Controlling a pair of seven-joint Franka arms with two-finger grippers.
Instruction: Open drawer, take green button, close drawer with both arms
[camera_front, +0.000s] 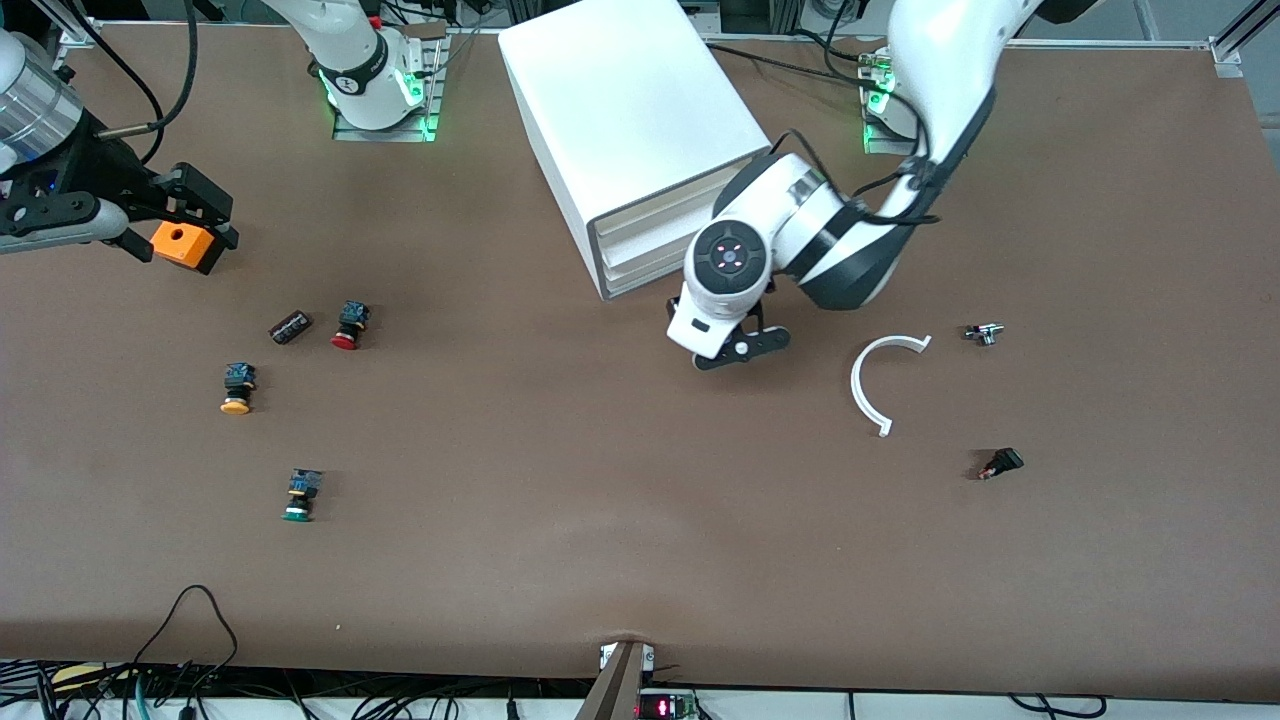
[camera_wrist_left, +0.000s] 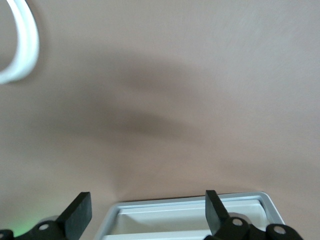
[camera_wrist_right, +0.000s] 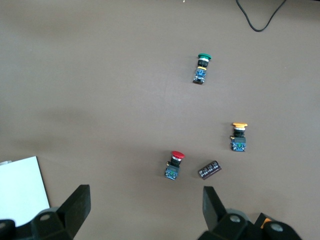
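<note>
Front view first, sweeping from the right arm's end of the table over to the left arm's end. My right gripper (camera_front: 185, 225) is parked up in the air over bare table at its own end, fingers spread apart with nothing between them, an orange block mounted by it. That arm is just waiting.

On the table near it I've got a small loose group: an orange-capped button (camera_front: 238, 388), a dark little cylinder (camera_front: 290, 327) and a red-capped button (camera_front: 349, 325) just beside that. The button (camera_front: 300, 496) I'm after, the green-capped one, lies on its side out on the open table, nearer the front camera than the other two and well apart from the cabinet (camera_front: 630, 130). The right wrist view shows the same three buttons, with the green one (camera_wrist_right: 201, 68) off by itself.

Middle of the table is the white cabinet with its three drawers. From the front they all look pushed in, and the drawer (camera_front: 640, 281) at the bottom is partly hidden by my left arm. The left gripper (camera_wrist_left: 145, 215) is moving well up in the air in front of it, jaws wide apart and empty; its wrist view shows a white tray rim between the fingers (camera_wrist_left: 77, 214).

Toward the left arm's end: a white curved plastic piece (camera_front: 868, 385), a small metal part (camera_front: 984, 333), and a small black part (camera_front: 1001, 463) nearer the camera.
</note>
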